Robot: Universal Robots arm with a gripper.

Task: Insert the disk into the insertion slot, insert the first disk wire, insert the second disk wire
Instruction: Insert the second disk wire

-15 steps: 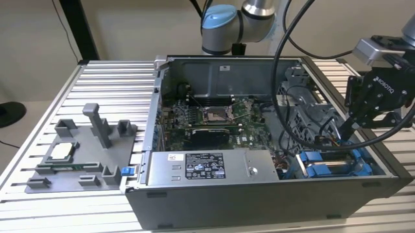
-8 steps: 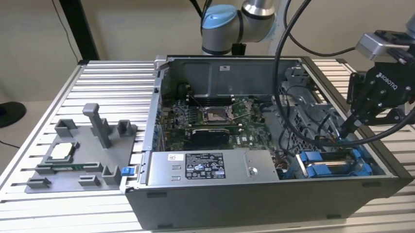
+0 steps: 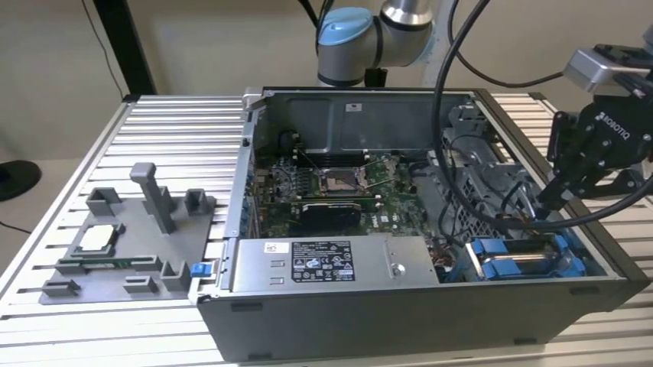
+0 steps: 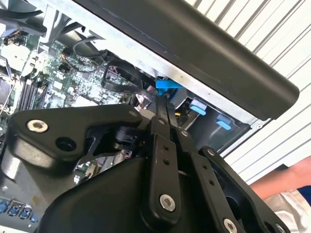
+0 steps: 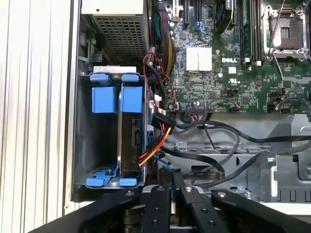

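Observation:
The disk [image 5: 130, 145] sits edge-up in its blue carrier [image 5: 116, 99] inside the insertion slot at the case's front corner, and it also shows in the exterior view as the disk [image 3: 525, 258]. A connector with red, orange and yellow wires [image 5: 160, 120] is plugged in at the disk's end. My black gripper [image 5: 171, 180] hovers just beside that end of the disk. In the second wrist view the gripper [image 4: 163, 99] is shut, with a small blue connector [image 4: 168, 85] at its tips. A thin blue wire [image 5: 164, 161] runs to the fingers. In the exterior view my gripper [image 3: 547, 205] hangs over the case's right side.
The open computer case [image 3: 408, 306] lies on a slatted metal table [image 3: 153, 130]. Inside are the motherboard [image 3: 337, 183] and a grey power-supply box [image 3: 326, 264]. Black cables [image 3: 479, 191] loop across the case. A grey fixture tray [image 3: 122, 245] stands at the exterior view's left. A person's sleeve [image 4: 291, 187] is nearby.

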